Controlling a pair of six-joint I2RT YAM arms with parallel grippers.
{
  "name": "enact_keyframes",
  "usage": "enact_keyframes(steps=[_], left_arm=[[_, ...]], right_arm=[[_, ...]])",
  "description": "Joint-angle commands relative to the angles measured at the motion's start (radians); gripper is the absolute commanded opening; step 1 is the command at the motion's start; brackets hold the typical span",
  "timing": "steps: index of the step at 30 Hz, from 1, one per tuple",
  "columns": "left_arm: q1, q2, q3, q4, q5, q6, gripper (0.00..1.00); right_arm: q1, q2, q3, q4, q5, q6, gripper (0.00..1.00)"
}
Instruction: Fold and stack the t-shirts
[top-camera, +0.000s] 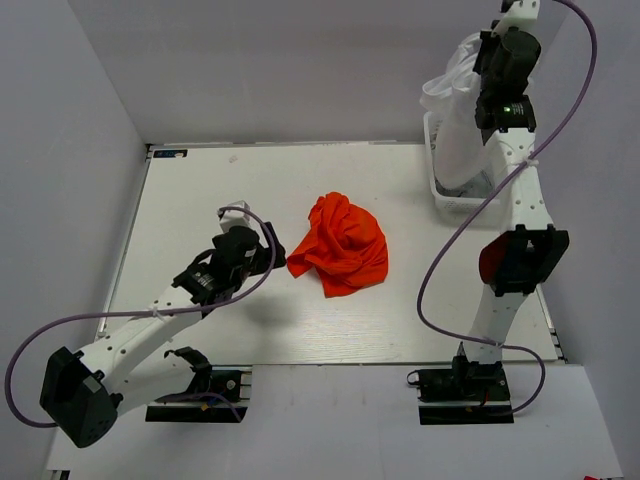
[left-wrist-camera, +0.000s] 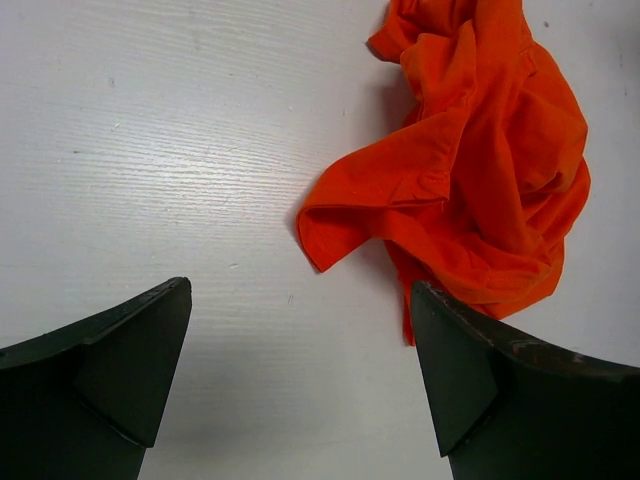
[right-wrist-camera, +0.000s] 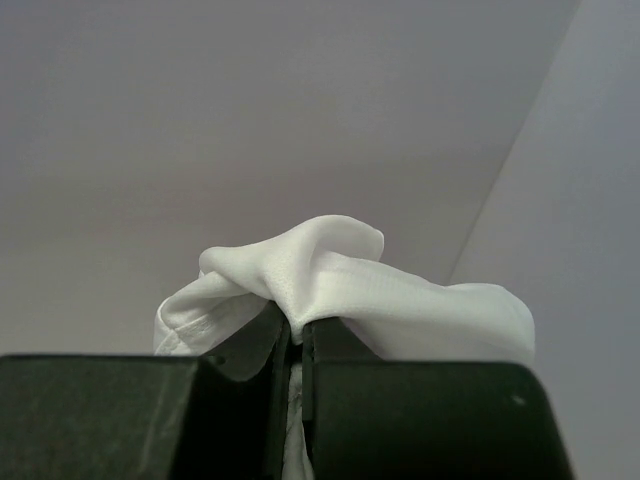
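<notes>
overhead view of a white table (top-camera: 190, 200) with two robot arms bolted at the bottom of the frame. orange-red t-shirt (top-camera: 340, 245) lies crumpled in a loose heap at the centre of the frame, neither spread nor folded. left gripper (top-camera: 265, 258) hangs low just left of the heap, apart from the cloth. its wrist view shows the jaws spread wide with nothing between them and a corner of the shirt lying ahead, so it looks lined up to take that edge. at the upper right, right gripper (right-wrist-camera: 296, 325) is pinched tight on a bunch of white t-shirt (top-camera: 452, 105). it is raised high, so the cloth hangs down into the white lattice basket (top-camera: 437, 195) at the table's right edge. the lift looks meant to draw the shirt out of the basket; its lower end is down inside. folding appears not yet begun on either shirt.
</notes>
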Motion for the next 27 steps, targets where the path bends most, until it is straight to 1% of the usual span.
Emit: enact_keyframes(steps=[1,2,5,6,8,9,10,11,12,13,14,15,16,17,19,20,21,22,24,25,26,27], left_arm=[[0.005,0.018,0.051,0.014,0.009,0.013,1.0],[0.005,0.032,0.064,0.014,0.009,0.013,1.0],[0.005,0.055,0.074,0.025,-0.001,0.023,1.0],[0.005,0.055,0.074,0.034,-0.001,0.035,1.0],[0.005,0.086,0.086,0.034,-0.001,0.035,1.0],[0.005,0.097,0.097,0.034,-0.001,0.035,1.0],[0.005,0.106,0.106,0.034,-0.001,0.035,1.0],[0.005,0.117,0.124,0.025,-0.001,0.035,1.0],[0.005,0.126,0.135,0.013,-0.001,0.035,1.0],[0.005,0.14,0.146,0.013,-0.001,0.044,1.0],[0.005,0.14,0.146,0.013,0.009,0.044,1.0],[0.005,0.149,0.146,0.013,0.009,0.044,1.0],[0.005,0.149,0.146,0.013,0.009,0.053,1.0],[0.005,0.149,0.146,0.013,0.009,0.053,1.0],[0.005,0.149,0.146,0.013,0.018,0.053,1.0],[0.005,0.149,0.146,0.013,0.029,0.053,1.0],[0.005,0.149,0.146,0.013,0.029,0.053,1.0],[0.005,0.149,0.146,0.013,0.041,0.053,1.0],[0.005,0.14,0.146,0.013,0.063,0.053,1.0],[0.005,0.131,0.146,0.004,0.063,0.053,1.0],[-0.004,0.13,0.146,0.004,0.072,0.053,1.0],[-0.004,0.12,0.146,-0.007,0.072,0.053,1.0]], right_arm=[[-0.061,0.066,-0.026,0.034,-0.093,0.057,0.0],[-0.101,0.081,-0.036,0.028,-0.099,0.074,0.0],[-0.15,0.107,-0.107,0.051,-0.164,0.149,0.0],[-0.159,0.107,-0.19,0.086,-0.17,0.157,0.0],[-0.175,0.102,-0.256,0.114,-0.184,0.178,0.0],[-0.176,0.102,-0.352,0.14,-0.179,0.189,0.0],[-0.181,0.104,-0.374,0.146,-0.17,0.201,0.1],[-0.184,0.125,-0.393,0.144,-0.168,0.25,0.26],[-0.188,0.134,-0.399,0.105,-0.167,0.264,0.62],[-0.188,0.145,-0.389,0.085,-0.167,0.278,0.84],[-0.192,0.157,-0.349,0.019,-0.171,0.284,0.9],[-0.192,0.186,-0.326,-0.042,-0.203,0.277,0.9],[-0.189,0.191,-0.26,-0.065,-0.199,0.272,0.9],[-0.188,0.19,-0.246,-0.116,-0.201,0.267,0.9],[-0.184,0.133,-0.237,-0.154,-0.225,0.254,0.9],[-0.182,0.115,-0.246,-0.162,-0.24,0.251,0.9],[-0.184,0.093,-0.249,-0.175,-0.298,0.241,0.9],[-0.181,0.032,-0.258,-0.213,-0.334,0.24,0.9],[-0.178,-0.014,-0.311,-0.23,-0.393,0.237,0.9],[-0.173,-0.084,-0.33,-0.233,-0.411,0.235,0.9],[-0.17,-0.111,-0.371,-0.236,-0.458,0.232,0.9],[-0.17,-0.157,-0.414,-0.236,-0.559,0.228,0.9]])
